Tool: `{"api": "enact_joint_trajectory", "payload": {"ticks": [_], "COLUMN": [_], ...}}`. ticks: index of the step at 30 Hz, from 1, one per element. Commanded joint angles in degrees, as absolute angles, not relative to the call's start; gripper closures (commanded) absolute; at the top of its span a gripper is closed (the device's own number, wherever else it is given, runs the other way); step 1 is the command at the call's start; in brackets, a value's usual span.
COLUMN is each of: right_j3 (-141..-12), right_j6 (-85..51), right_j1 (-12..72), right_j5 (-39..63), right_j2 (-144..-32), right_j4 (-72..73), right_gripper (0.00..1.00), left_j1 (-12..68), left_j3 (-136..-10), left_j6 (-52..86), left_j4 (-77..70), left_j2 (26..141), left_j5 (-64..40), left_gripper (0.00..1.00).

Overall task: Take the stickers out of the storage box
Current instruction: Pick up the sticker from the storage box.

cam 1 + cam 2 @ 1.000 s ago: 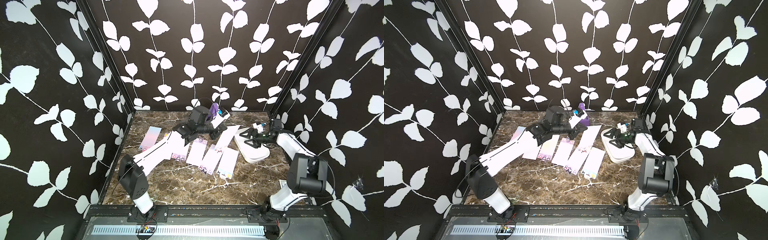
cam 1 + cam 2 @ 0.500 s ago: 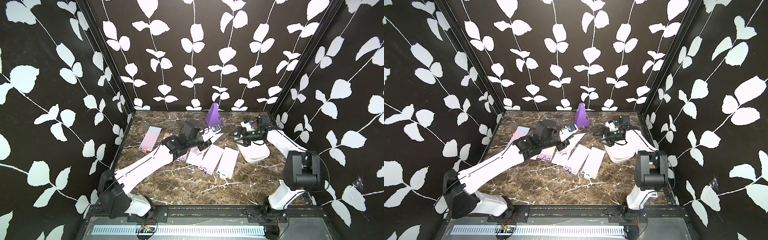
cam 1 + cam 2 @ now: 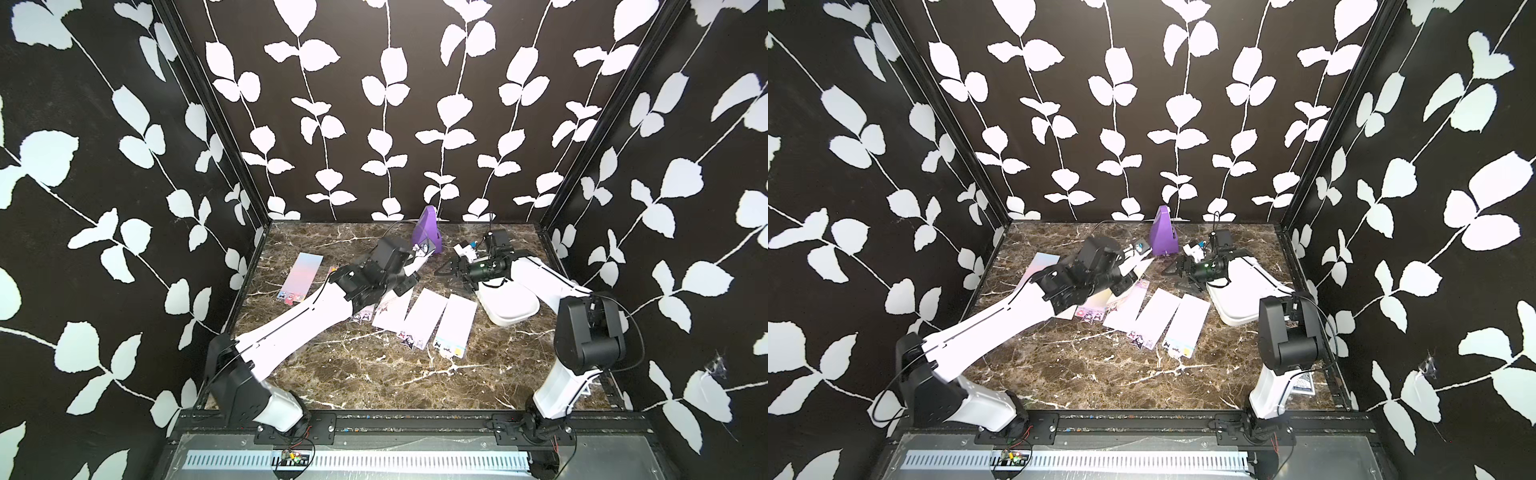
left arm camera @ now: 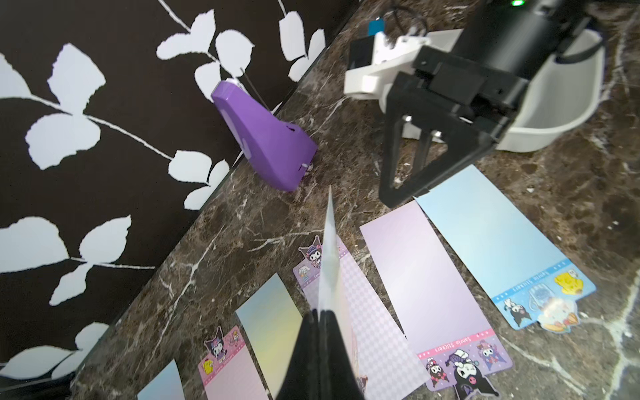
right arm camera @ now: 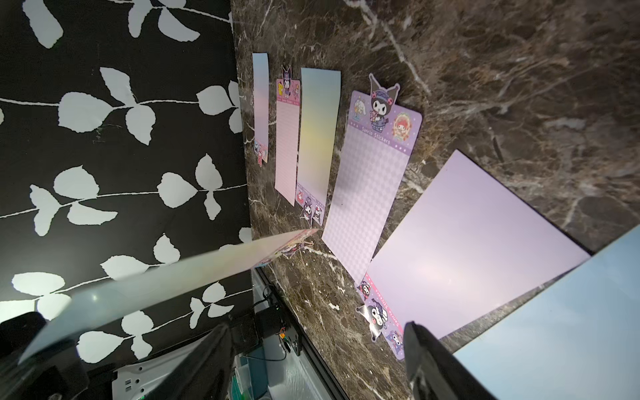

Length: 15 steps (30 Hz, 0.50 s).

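"Sanrio Stickers" printed on header band of checked purple sheet [image 5: 367, 180], lilac sheet [image 4: 426, 277], blue sheet [image 4: 485, 225]

Bright, even overhead light in both top views; shadows on the dark brown marble bench [image 3: 374, 374] are faint, and the wall lines splay outward at the edges. In the left wrist view, the left arm's black fingers [image 4: 304, 349] blur up close, as does the pale pastel sticker sheet [image 4: 329, 249] they pinch. In the right wrist view, the right arm's black fingers [image 5: 436, 367] are out of focus, that sheet smears across the foreground, and there is soft glare on the flat lilac sheet [image 5: 450, 249].
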State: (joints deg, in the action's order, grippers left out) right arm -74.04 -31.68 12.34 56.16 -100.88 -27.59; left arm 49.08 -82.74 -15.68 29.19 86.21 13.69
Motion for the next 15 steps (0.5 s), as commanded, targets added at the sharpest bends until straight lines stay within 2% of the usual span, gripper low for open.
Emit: {"api": "enact_joint_trajectory", "payload": {"ticks": [1, 6, 10, 15], "right_j3": [-75.54, -74.53, -70.17, -62.02], "right_j6": [-31.59, -29.45, -27.25, -28.87], "right_j1": [14.34, 20.38, 27.33, 41.04], "right_j5": [55.15, 50.13, 35.8, 18.35], "right_j2": [-100.59, -99.01, -94.6, -88.65], "right_j4": [-25.82, -23.11, -19.18, -3.87], "right_gripper": [0.21, 0.21, 0.22, 0.22], "left_j1": [49.3, 49.22, 49.25, 49.22], "left_j3": [-89.14, -99.57, -111.46, -120.63], "left_j6": [-9.19, -2.41, 1.05, 5.15], "left_j4": [41.4, 52.88, 64.37, 71.38], "left_j2": [89.62, 97.28, 105.41, 112.3], "left_j5": [21.18, 27.73, 30.19, 30.7], "left_gripper": [1.0, 1.0, 1.0, 1.0]}}
